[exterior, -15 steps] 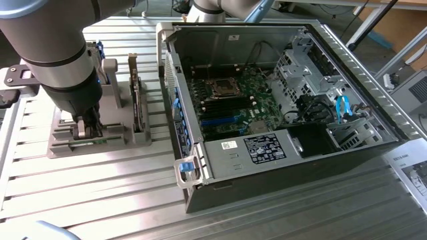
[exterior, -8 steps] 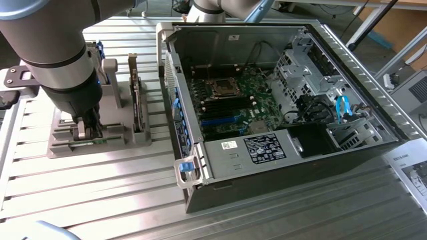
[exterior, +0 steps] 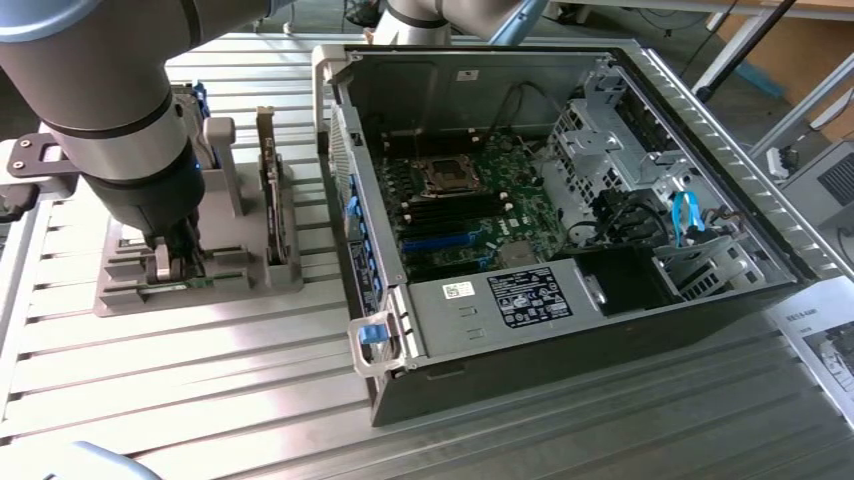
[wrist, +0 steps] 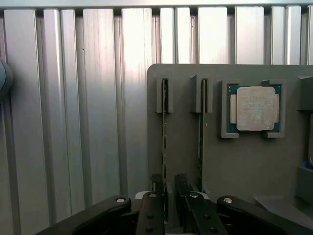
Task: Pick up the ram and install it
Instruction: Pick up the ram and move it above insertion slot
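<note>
Slatted aluminium table (exterior: 160, 400) carries the whole bench, with an open computer case (exterior: 534, 385) on the exterior view's right and a grey parts fixture (exterior: 127, 295) on the exterior view's left. We find the gripper (exterior: 178, 262) lowered into that fixture, beside a taller upright card (exterior: 274, 190).

From the wrist view we note the ram (wrist: 165, 132) standing on edge in its slot, the one farther from the loose processor (wrist: 254, 108). A second thin board (wrist: 202, 137) stands in the slot between them. The gripper's fingers stand apart, one on each side of the ram. We cannot confirm contact on either face, and nothing is held.

We judge the pick-up step to be in hand, at the point of grasp. Installation is not begun, as the memory slots (exterior: 441, 215) in the case appear unfilled. In our judgement the grasp calls for a square, centred closure on the ram alone, clear of the neighbouring board, and a straight lift out of the slot.
</note>
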{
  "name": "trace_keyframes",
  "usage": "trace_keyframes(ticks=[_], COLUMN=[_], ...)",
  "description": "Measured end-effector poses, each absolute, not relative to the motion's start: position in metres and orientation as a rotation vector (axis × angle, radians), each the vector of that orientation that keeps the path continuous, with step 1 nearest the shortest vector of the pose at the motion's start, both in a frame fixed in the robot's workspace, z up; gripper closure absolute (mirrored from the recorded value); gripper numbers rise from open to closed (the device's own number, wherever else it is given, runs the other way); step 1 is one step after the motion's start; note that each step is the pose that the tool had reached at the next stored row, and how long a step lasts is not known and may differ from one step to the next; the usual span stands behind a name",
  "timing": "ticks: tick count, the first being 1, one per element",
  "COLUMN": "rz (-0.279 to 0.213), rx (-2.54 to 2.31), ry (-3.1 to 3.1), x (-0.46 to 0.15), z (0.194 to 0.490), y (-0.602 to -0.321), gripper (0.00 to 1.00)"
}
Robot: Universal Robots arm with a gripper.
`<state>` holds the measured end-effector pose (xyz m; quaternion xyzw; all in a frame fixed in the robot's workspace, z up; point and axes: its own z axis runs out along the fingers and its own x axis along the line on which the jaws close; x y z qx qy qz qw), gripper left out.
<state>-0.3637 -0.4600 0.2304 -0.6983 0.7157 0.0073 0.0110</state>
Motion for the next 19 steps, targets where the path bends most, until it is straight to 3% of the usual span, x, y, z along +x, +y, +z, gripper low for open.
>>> trace_keyframes(ticks=[19], rz=[0.023], rx=[-2.179], ry=[2.233], x=[-0.3637], z=[0.2224], y=[-0.4601], gripper=[0.76])
